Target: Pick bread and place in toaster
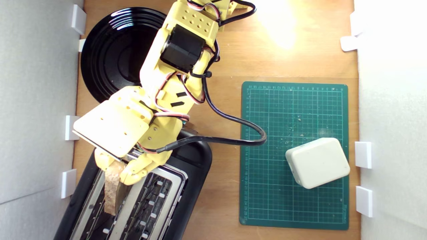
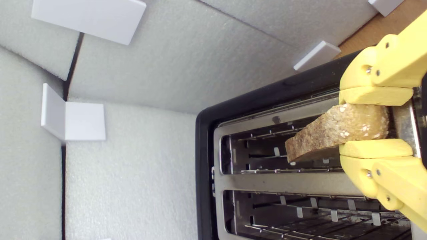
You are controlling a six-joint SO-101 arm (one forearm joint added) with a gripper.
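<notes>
In the exterior view, a wooden table (image 1: 220, 200) is enclosed by white foam walls (image 1: 36, 100). The bread (image 1: 111, 188) is clamped in the gripper (image 1: 115, 173) over the toaster (image 1: 196, 156).

In the wrist view, the bread (image 2: 337, 131) is pinched between the nearly closed jaws above one slot of the toaster (image 2: 203, 150).

- Pincer (image 1: 115, 168) clamps bread (image 1: 111, 190) over toaster (image 1: 186, 186) slot nearest exterior view's left.
- White block (image 1: 317, 162) on green mat (image 1: 267, 186); black plate (image 1: 113, 53) behind arm.

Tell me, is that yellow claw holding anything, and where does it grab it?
Yes: the gripper pinches the bread by one end, a finger on each flat face, over a toaster slot.
</notes>
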